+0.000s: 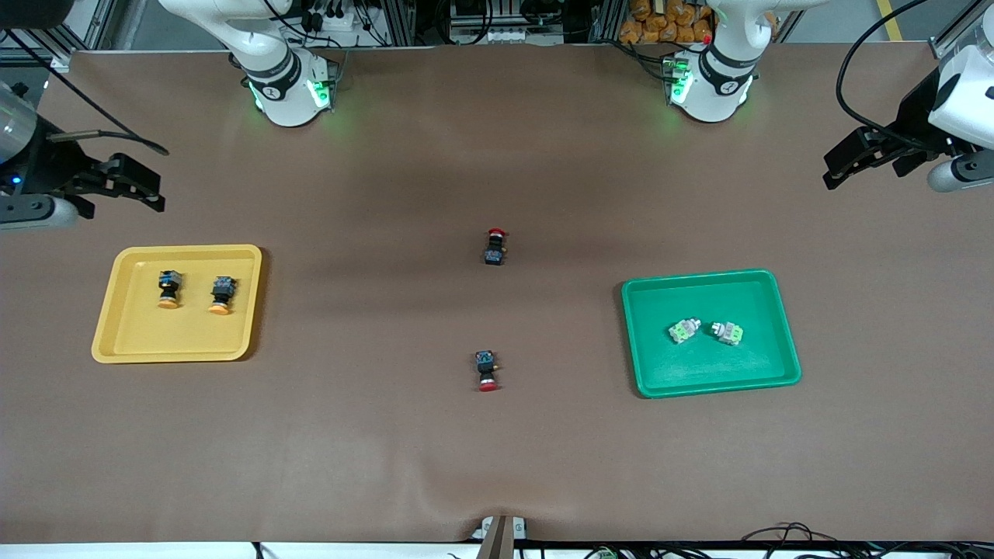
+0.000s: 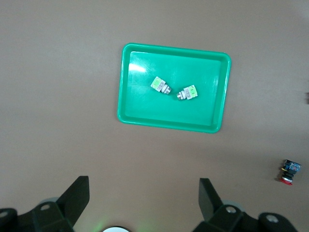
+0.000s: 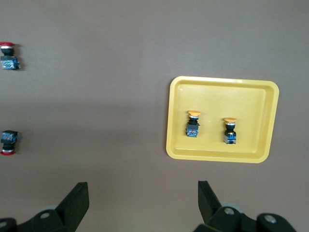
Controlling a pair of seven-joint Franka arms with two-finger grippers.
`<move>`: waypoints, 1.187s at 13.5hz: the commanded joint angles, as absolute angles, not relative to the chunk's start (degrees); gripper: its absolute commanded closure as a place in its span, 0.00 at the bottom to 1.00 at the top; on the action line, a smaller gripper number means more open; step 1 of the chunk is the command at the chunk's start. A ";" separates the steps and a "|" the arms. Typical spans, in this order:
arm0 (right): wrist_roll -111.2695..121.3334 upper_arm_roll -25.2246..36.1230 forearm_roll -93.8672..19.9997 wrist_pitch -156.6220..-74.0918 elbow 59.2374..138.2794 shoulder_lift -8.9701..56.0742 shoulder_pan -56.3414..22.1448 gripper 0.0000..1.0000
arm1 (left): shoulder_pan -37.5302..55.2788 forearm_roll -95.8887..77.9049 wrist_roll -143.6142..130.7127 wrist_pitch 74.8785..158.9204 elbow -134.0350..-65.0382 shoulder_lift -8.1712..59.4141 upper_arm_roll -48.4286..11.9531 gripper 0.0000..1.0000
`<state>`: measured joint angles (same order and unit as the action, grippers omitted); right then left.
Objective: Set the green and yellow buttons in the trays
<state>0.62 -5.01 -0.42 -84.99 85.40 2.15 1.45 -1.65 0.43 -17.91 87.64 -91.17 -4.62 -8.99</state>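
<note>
Well apart from both open, empty hands, left hand [image 1: 842, 164] and right hand [image 1: 144, 189], 4 buttons lie in their trays.

White arms, black joint bands, green-lit bases; black cables trail from wrists; left gripper [image 1: 835, 167] and right gripper [image 1: 151, 190] matte black, wedge-shaped fingers [image 2: 77, 195]

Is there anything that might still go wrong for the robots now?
Not much, I think. Both yellow buttons lie in the yellow tray and both green buttons in the green tray. The left gripper and right gripper hang open, up at the table's ends.
1. Two red buttons are loose mid-table; an arm might grab one by mistake.
2. The green buttons nearly touch, so a bump to the tray could knock them together.
</note>
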 commanded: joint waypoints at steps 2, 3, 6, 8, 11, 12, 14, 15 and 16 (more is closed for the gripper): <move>-0.44 -5.45 -2.02 -85.69 87.28 0.09 3.69 0.00 | -2.02 0.26 -17.23 86.66 -91.05 -5.54 -9.14 0.00; -0.44 -5.54 -2.11 -85.87 87.28 -0.09 3.52 0.00 | -2.02 0.26 -17.23 86.66 -91.05 -5.54 -9.14 0.00; -1.93 -5.98 -2.02 -86.04 88.76 -1.31 2.82 0.00 | -2.02 0.26 -17.23 86.66 -91.05 -5.54 -9.05 0.00; -1.93 -5.98 -1.93 -86.57 90.95 -2.63 2.46 0.00 | -2.02 0.26 -17.23 86.66 -91.05 -5.54 -9.05 0.00; -1.85 -6.06 -1.93 -87.37 92.37 -3.43 2.46 0.00 | -2.02 0.26 -17.23 86.66 -91.05 -5.54 -9.14 0.00; -0.98 -5.98 -1.93 -87.10 92.37 -3.43 2.55 0.00 | -2.02 0.26 -17.23 86.66 -91.05 -5.54 -9.14 0.00; 1.39 -5.89 -1.93 -86.92 92.11 -3.25 2.81 0.00 | -2.02 0.26 -17.23 86.66 -91.05 -5.54 -9.14 0.00; 5.23 -5.63 -1.93 -86.92 91.94 -3.16 3.07 0.00 | -2.02 0.35 -17.23 86.66 -91.05 -5.54 -9.14 0.00; 6.32 -5.54 -1.93 -86.92 91.93 -3.16 3.25 0.00 | -2.02 0.26 -17.23 86.66 -91.05 -5.54 -9.23 0.00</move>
